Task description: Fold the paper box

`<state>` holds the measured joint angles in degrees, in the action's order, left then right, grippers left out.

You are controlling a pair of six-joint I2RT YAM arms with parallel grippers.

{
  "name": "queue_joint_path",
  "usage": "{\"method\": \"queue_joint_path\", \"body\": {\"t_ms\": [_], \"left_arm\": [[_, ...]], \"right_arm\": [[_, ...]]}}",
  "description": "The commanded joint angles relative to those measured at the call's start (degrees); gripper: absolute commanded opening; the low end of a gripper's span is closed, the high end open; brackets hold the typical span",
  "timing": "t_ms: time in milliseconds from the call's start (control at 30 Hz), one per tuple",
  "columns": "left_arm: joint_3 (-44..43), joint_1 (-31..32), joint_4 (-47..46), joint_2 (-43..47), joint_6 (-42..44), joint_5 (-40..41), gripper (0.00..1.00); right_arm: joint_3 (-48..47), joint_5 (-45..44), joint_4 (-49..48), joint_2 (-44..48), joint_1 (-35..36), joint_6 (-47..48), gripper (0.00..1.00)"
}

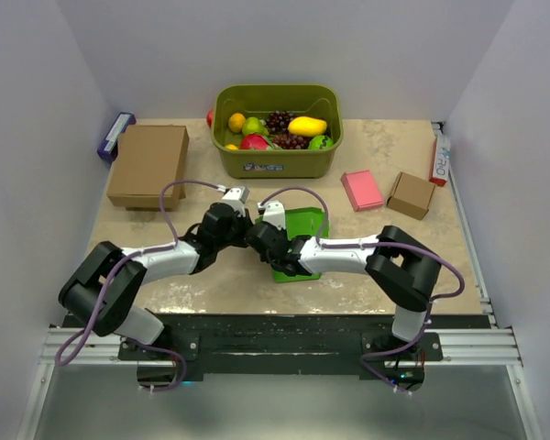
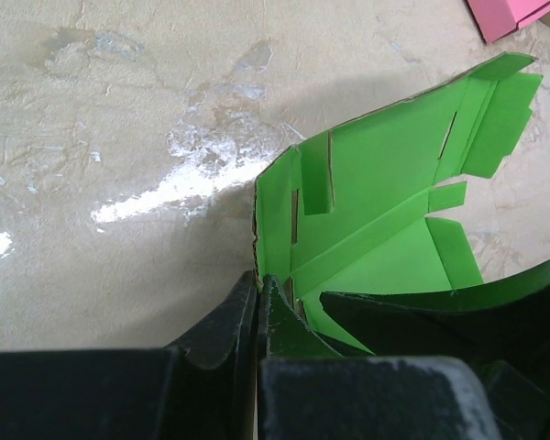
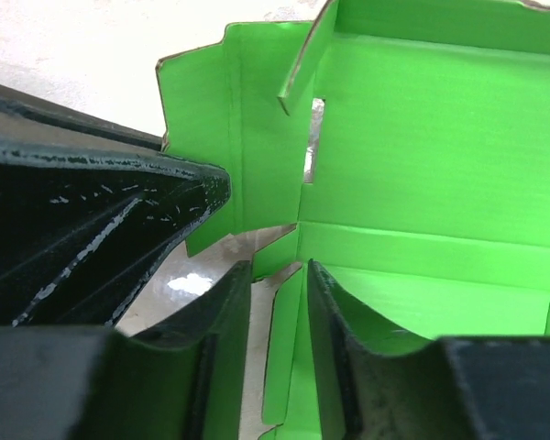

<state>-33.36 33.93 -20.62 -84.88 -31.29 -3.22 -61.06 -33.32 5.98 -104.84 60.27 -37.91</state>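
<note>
The paper box (image 2: 385,211) is seen as a partly opened green sheet with raised walls and slotted flaps, laid on the table (image 2: 119,137) directly ahead of both sets of jaws. The left gripper (image 2: 259,291) is clenched on the paper box. The near corner edge of one upright green wall is pinched between its fingers (image 2: 225,325), and the rest of the sheet is spread beyond the fingertips and off to their right in the left wrist view. The right gripper (image 3: 277,275) is found with its jaws apart. A narrow green flap is set in the gap between them, and a sliver of table is seen between that flap and the finger (image 3: 225,312) on the left of that view, so no pinch is shown there. The floor panel of the box is seen just beyond the right jaws, with a wall stood farther ahead. Just to the left of the right jaws, the black tip of the left gripper is seen at the same green edge. In the top external view the two grippers are placed tip to tip at the sheet's left side. Well beyond the jaws, a green bin of fruit (image 1: 277,160) is set at the far side. A pink flat box (image 1: 361,190) and a small brown box (image 1: 411,194) are placed off beyond the right jaws, and a larger brown box (image 1: 148,165) off beyond the left jaws.
</note>
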Motion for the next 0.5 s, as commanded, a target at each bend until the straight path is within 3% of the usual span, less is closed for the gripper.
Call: {"method": "queue_joint_path", "body": {"t_ms": [0, 467], "left_arm": [[0.67, 0.17, -2.41, 2.00, 2.72, 1.38, 0.00], [1.90, 0.17, -2.93, 3.14, 4.57, 1.29, 0.00]], "right_arm": [[0.06, -1.92, 1.58, 2.62, -0.77, -1.64, 0.30], [1.99, -1.22, 1.05, 2.45, -2.79, -1.99, 0.24]]}}
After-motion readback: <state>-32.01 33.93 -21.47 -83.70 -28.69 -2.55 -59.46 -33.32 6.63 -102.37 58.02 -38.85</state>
